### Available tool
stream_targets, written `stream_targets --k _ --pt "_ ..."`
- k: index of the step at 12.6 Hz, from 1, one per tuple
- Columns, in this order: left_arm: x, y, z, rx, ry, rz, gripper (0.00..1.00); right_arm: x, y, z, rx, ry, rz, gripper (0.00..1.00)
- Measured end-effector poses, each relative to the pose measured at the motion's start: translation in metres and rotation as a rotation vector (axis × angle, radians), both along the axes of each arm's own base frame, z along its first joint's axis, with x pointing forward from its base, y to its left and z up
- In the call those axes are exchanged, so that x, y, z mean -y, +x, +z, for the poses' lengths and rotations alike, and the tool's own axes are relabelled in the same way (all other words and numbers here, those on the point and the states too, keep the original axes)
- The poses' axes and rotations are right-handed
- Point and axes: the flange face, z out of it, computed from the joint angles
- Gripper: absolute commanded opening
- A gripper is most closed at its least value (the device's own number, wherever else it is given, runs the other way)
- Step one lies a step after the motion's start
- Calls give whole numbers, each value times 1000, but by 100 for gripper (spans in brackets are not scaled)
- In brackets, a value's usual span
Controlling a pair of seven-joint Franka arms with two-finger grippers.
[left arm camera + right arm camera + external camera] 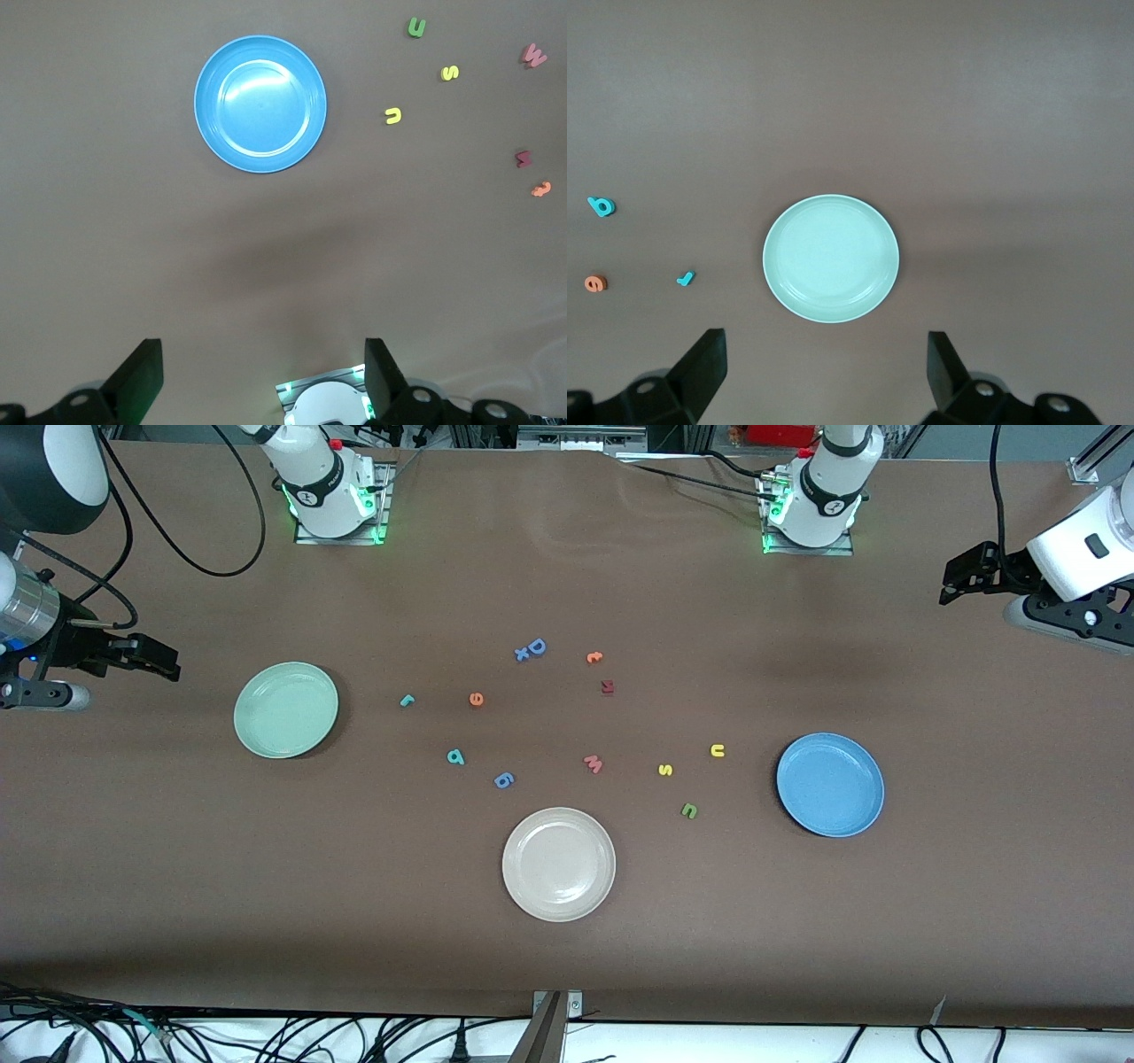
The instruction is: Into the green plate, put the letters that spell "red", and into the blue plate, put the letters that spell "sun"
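Letters lying loose on the table between the plates: teal r (407,701), orange e (477,699), teal d (455,757) nearer the green plate (257,731); yellow s (665,770), yellow n (718,751), green u (689,810) nearer the blue plate (864,810). Left gripper (950,588) and right gripper (170,668) are hovering at the table's ends, jaws gaping wide, gripping nothing.

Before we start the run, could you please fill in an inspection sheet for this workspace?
Surface: brown table, flat.
Job's things: green plate and blue plate empty; r, e, d, s, yellow n, green u loose between them.
Clutter: white plate, blue D, pink w, other small letters.
End effectors: left end effector and right end effector open, empty, waiting high at the table's ends.
Cables: along the edges.
Surroundings: equipment and cables beyond the table.
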Motion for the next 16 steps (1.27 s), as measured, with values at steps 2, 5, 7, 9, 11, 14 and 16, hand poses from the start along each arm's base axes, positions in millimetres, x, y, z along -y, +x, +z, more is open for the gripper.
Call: stream_targets --k 2,5,7,9,11,14,16 --pt "2 9 -3 0 -2 -3 100 0 0 0 0 0 0 100" --pt "26 23 -21 -31 -3 -48 100 0 0 0 -1 -1 0 100" --pt "51 30 -41 -61 -2 -88 100 0 0 0 -1 -1 0 100" --pt "69 43 -59 -44 -5 -114 100 0 0 -1 -1 -1 0 100" --pt "92 56 -85 -35 -9 -150 100 0 0 -1 -1 -1 0 100" --pt "125 75 -131 -33 -15 -163 100 0 0 -1 -1 -1 0 100" --pt "142 87 -164 -23 -18 -141 100 0 0 -1 -1 -1 0 100"
